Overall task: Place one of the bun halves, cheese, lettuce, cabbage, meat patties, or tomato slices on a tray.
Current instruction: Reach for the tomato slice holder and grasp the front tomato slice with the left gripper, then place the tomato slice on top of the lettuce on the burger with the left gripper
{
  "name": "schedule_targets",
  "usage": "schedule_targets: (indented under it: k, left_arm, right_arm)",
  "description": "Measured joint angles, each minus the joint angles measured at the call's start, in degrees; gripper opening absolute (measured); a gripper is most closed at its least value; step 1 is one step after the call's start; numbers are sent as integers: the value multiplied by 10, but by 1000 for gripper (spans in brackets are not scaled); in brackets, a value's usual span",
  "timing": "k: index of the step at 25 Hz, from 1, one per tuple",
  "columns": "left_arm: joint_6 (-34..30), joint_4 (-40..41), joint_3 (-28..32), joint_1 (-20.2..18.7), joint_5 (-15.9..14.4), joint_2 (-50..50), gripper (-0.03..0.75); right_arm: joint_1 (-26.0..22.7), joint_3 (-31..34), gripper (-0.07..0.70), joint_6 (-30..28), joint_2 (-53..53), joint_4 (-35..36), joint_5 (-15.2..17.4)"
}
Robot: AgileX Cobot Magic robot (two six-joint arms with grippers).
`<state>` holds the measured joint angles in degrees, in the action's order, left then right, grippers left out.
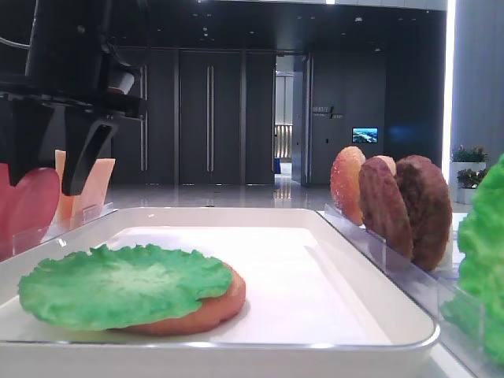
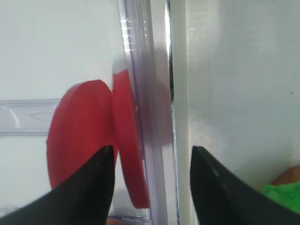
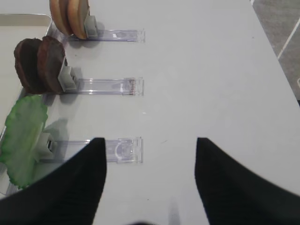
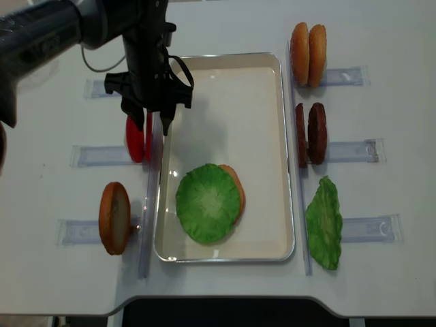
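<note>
Your left pincer hangs part-open, straddling the right-hand upright tomato slice off the tray's left edge, gripping nothing yet.

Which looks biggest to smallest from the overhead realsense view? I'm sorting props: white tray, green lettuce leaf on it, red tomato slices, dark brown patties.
1. White rectangular tray, by far the largest.
2. Green lettuce leaf lying flat on the tray.
3. Dark brown patties and red tomato slices: both stand on edge and look alike, unranked.
</note>
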<state>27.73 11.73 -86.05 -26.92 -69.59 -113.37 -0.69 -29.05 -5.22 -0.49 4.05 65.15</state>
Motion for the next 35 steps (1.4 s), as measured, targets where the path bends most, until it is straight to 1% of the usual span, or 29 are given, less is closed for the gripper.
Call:
schedule_targets:
  k: [3,5,11,13,14,27,35]
  left_arm:
    - [0,0,0,0,0,0,361]
    - [-1,1,0,0,0,0,312]
    - [-11,2,0,0,0,0,134]
    - [-15,2,0,0,0,0,84]
    - [-18,4,0,0,0,0,71]
    - [-32,-10,0,0,0,2,71]
    - [-40,-36,0,1,-1,38,71]
  right_arm:
    - [0,0,400,0,0,0,0]
    - [0,0,400,0,0,0,0]
    - [0,0,400,0,0,0,0]
    - [0,0,400,0,0,0,0]
    - [0,0,400,0,0,0,0]
    - [0,0,400,0,0,0,0]
    - [0,0,400,0,0,0,0]
